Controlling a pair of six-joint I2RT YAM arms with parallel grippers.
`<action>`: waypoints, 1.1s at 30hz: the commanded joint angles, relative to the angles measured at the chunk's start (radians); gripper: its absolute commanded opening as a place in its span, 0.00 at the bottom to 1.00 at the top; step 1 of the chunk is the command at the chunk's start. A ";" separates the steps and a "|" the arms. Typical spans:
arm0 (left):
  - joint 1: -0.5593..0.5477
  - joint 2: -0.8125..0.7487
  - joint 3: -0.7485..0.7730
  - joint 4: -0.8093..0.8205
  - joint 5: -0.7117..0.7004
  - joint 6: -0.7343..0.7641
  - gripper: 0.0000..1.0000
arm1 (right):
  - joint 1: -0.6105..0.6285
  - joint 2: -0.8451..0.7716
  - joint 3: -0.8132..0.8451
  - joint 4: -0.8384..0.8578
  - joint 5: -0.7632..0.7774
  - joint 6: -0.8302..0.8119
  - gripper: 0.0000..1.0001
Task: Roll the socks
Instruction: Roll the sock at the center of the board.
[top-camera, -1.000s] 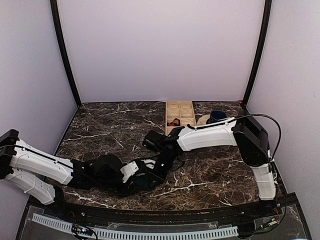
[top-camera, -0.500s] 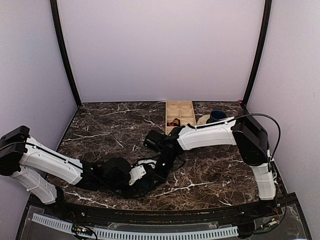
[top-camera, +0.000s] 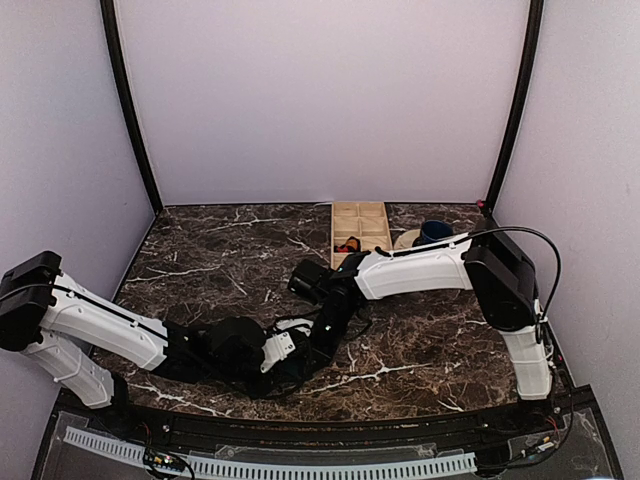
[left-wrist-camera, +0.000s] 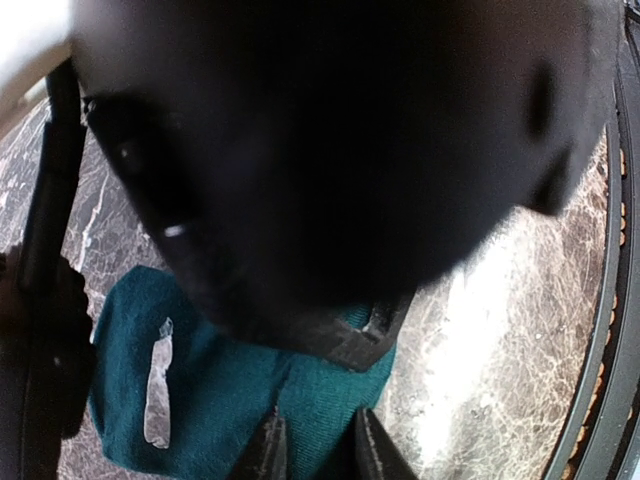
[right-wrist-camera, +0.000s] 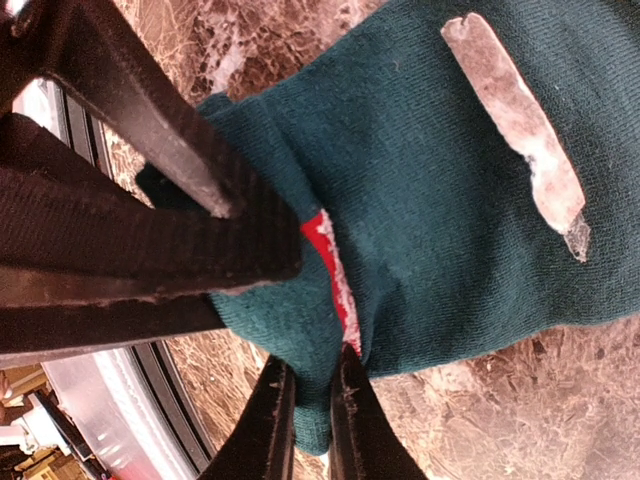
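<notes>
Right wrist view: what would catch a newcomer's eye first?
A teal sock fills the upper right, with a pale strip on it. A red patch shows at its fold, just above the right gripper, whose jaws pinch the fabric edge.

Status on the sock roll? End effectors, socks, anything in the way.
Right end effector shut on teal sock edge. Left end effector astride a teal fold, grip unclear. Red patch of teal sock shows at its fold. Arms crowd each other over it.
</notes>
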 joint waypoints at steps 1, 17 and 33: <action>-0.006 0.009 0.008 -0.086 -0.001 -0.036 0.23 | -0.010 0.021 0.004 -0.008 -0.005 -0.004 0.09; -0.007 0.075 0.060 -0.168 0.043 -0.133 0.01 | -0.023 0.006 -0.019 0.021 -0.016 0.012 0.13; -0.006 0.074 0.043 -0.162 0.127 -0.334 0.00 | -0.070 -0.092 -0.155 0.186 -0.065 0.067 0.35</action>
